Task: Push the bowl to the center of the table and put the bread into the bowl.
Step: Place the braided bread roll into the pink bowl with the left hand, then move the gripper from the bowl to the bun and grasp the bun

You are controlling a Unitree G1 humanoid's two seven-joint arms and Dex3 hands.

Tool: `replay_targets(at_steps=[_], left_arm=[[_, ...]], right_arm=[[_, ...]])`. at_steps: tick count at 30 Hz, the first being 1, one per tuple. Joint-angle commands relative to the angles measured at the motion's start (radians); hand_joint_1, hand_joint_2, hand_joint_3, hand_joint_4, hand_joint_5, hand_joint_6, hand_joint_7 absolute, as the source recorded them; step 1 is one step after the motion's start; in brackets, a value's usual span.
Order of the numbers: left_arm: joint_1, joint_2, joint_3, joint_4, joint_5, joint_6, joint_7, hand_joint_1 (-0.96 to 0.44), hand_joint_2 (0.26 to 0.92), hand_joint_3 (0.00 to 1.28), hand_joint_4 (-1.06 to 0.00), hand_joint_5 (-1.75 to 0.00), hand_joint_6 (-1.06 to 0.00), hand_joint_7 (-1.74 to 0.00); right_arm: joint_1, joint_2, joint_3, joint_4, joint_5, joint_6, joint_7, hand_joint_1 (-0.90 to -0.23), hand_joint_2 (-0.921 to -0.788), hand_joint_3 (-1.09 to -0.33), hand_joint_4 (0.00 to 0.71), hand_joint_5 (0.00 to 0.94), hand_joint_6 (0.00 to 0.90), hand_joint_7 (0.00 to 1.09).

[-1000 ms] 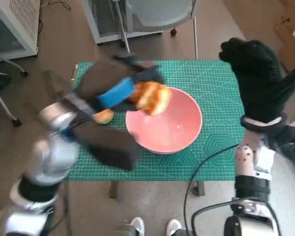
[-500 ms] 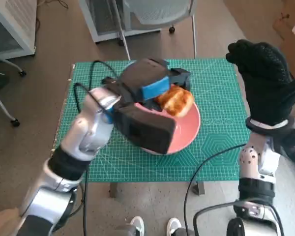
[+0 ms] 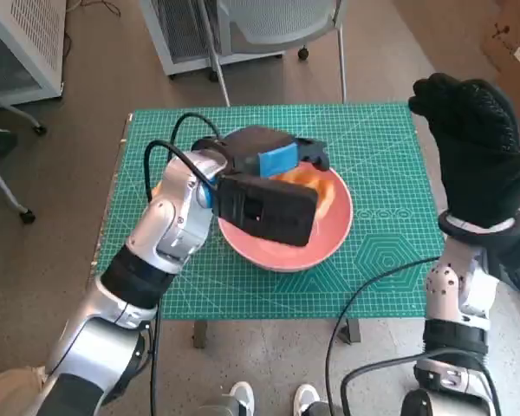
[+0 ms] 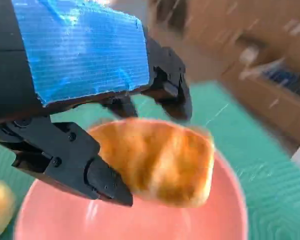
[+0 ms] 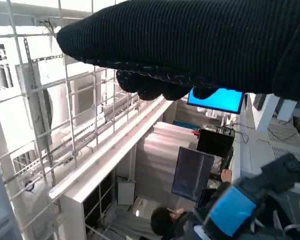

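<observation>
Now, starting at the left: my left hand [image 3: 269,186] hangs over the pink bowl [image 3: 329,247], its blue-taped back up, and has opened its two jaws to let the bread [image 4: 157,160] go. From the wrist camera the golden loaf sits inside the bowl's rim, low over the pink floor, though that picture is blurred and I cannot say whether it touches the bottom. Something pale yellow shows at the edge of that same wrist view, outside the rim; too little of it shows for me to name it.

The bowl rests on the green mat [image 3: 390,152] roughly midway between the table's left and right edges and between near and far, so I judge the push to the centre as done. What remains, as I read it, is lifting my left hand away.

Over at the right, my gloved right hand [image 3: 472,139] is raised above the table's far right corner, well apart from the bowl. It holds nothing, and its fingers look loosely curled rather than spread.
</observation>
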Motion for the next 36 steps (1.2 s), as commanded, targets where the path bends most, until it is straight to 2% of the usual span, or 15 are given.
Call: replay_targets(at_steps=[1,11,17,23,27,30,36], left_arm=[[-0.005,0.009,-0.001,-0.045,-0.003,0.026,-0.037,-0.36,0.773,0.00,-0.01,-0.01,-0.05,-0.17],[0.029,0.048,0.039,-0.078,-0.053,-0.030,-0.029,-0.41,0.774,0.00,0.00,0.00,-0.04,-0.16],[0.060,0.108,0.131,-0.100,-0.174,-0.117,-0.055,-0.46,0.779,0.00,0.00,0.00,-0.04,-0.16],[0.092,0.218,0.245,-0.129,-0.278,-0.180,-0.085,-0.47,0.776,0.00,0.00,0.00,-0.05,-0.14],[0.109,0.284,0.295,-0.165,-0.292,-0.158,-0.092,-0.41,0.767,0.00,0.00,0.00,-0.07,-0.11],[0.140,0.335,0.323,-0.223,-0.265,-0.102,-0.076,-0.35,0.753,0.00,0.00,0.00,-0.09,-0.09],[0.185,0.394,0.337,-0.278,-0.214,-0.001,-0.060,-0.27,0.734,0.00,0.00,0.00,-0.10,-0.07]], right_arm=[[0.013,0.001,0.001,0.019,-0.014,0.001,-0.012,-0.642,-0.921,-0.751,0.284,0.000,0.360,0.00],[0.007,0.016,0.010,0.030,-0.021,-0.006,-0.018,-0.644,-0.921,-0.747,0.286,0.001,0.361,0.00],[0.014,0.021,0.014,0.022,-0.020,-0.005,-0.016,-0.652,-0.921,-0.747,0.286,0.000,0.361,0.00],[0.023,0.017,0.012,0.011,-0.015,-0.001,-0.012,-0.652,-0.921,-0.747,0.287,0.001,0.360,0.00],[0.027,0.013,0.010,0.001,-0.012,0.003,-0.013,-0.652,-0.921,-0.748,0.287,0.001,0.360,0.00],[0.028,0.011,0.006,0.003,-0.009,0.004,-0.012,-0.653,-0.921,-0.747,0.288,0.001,0.362,0.00],[0.028,0.013,0.004,0.004,-0.008,0.003,-0.014,-0.655,-0.921,-0.746,0.288,0.001,0.366,0.00]])
